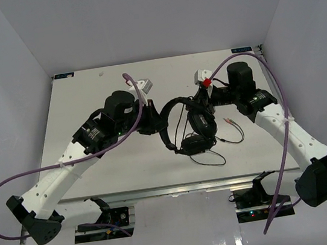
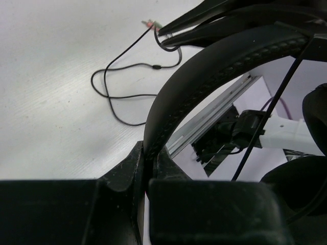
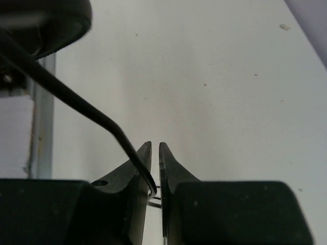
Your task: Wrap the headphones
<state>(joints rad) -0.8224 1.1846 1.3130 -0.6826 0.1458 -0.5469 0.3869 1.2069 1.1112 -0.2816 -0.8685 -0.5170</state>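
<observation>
The black headphones (image 1: 189, 125) hang above the middle of the white table (image 1: 98, 174). My left gripper (image 1: 159, 125) is shut on the arched headband (image 2: 204, 71), which rises from between its fingers (image 2: 149, 153). The thin black cord (image 2: 122, 94) lies in loose loops on the table and ends in pinkish plugs (image 2: 149, 23). My right gripper (image 1: 204, 101) is at the far side of the earcups. Its jaws (image 3: 155, 148) stand a narrow slit apart, and a strand of cord (image 3: 92, 109) hooks down into the gap. A dark earcup (image 3: 46, 20) fills the upper left corner of that view.
Thick purple cables (image 1: 278, 112) arc over both arms. An aluminium rail (image 1: 179, 187) runs along the table's near edge. White walls close in the left, right and back. More cord loops (image 1: 214, 157) lie in front of the earcups.
</observation>
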